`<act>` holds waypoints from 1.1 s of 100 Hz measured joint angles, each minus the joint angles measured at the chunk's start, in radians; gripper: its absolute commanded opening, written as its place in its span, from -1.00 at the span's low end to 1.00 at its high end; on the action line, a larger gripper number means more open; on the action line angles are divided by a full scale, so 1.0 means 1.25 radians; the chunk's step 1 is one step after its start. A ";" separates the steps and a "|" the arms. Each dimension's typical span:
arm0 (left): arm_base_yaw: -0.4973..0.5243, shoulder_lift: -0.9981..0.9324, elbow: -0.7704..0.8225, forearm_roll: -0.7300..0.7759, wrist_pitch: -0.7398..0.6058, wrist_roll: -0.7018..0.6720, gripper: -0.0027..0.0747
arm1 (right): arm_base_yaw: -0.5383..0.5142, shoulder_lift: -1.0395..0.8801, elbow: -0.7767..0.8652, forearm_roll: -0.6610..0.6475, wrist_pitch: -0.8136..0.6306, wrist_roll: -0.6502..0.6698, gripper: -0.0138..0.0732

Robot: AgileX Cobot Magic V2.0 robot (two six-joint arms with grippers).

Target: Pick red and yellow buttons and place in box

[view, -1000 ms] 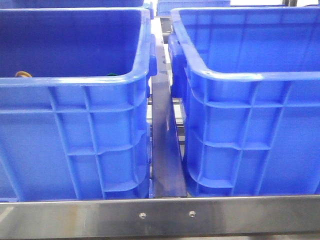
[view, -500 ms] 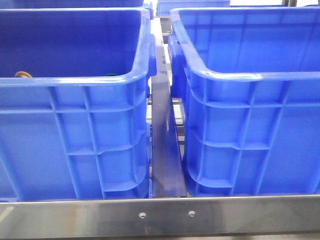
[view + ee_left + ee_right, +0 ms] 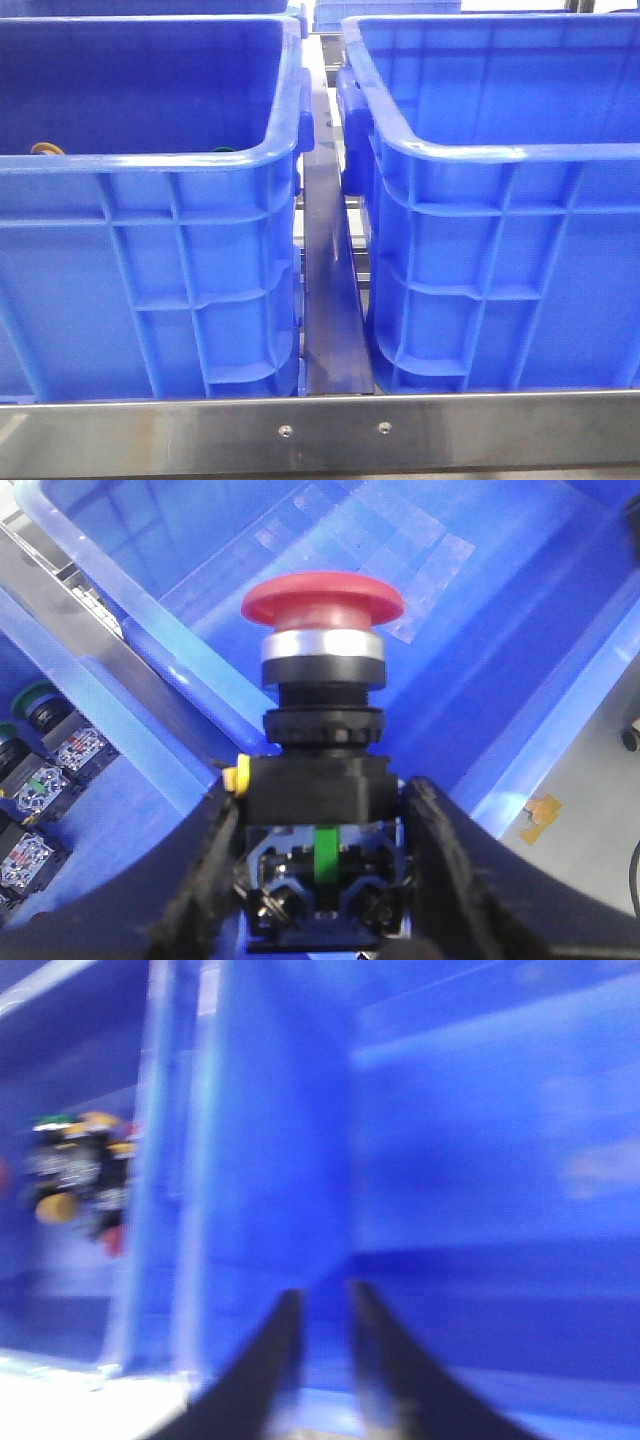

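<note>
In the left wrist view my left gripper (image 3: 322, 815) is shut on the black body of the red button (image 3: 322, 600), whose red domed cap points away from the fingers. Behind it lies the pale floor of the box (image 3: 500, 610), the right-hand blue crate (image 3: 480, 153) in the front view. A yellow-orange cap (image 3: 45, 149) peeks over the near rim of the left crate (image 3: 150, 165). In the blurred right wrist view my right gripper (image 3: 322, 1305) faces a blue crate wall, with a narrow gap and nothing between its fingers. The front view shows neither gripper.
Several green-capped buttons (image 3: 45, 770) lie in the crate beside the box. A blurred cluster of buttons (image 3: 80, 1175) shows past a crate wall. A steel strip (image 3: 330, 300) runs between the two crates, and a steel rail (image 3: 330, 430) crosses the front.
</note>
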 measured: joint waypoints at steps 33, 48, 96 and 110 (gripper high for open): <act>0.000 0.000 0.000 -0.002 0.000 0.001 -0.98 | 0.000 0.033 0.000 0.317 -0.021 -0.215 0.68; 0.000 0.000 0.000 -0.005 0.000 0.001 -0.98 | 0.000 0.088 0.000 0.495 0.022 -0.349 0.68; 0.000 0.000 0.000 -0.013 0.000 0.001 -0.98 | 0.114 0.338 -0.115 0.654 0.124 -0.484 0.66; 0.000 0.000 0.000 -0.013 0.000 0.001 -0.98 | 0.143 0.376 -0.141 0.654 0.129 -0.486 0.29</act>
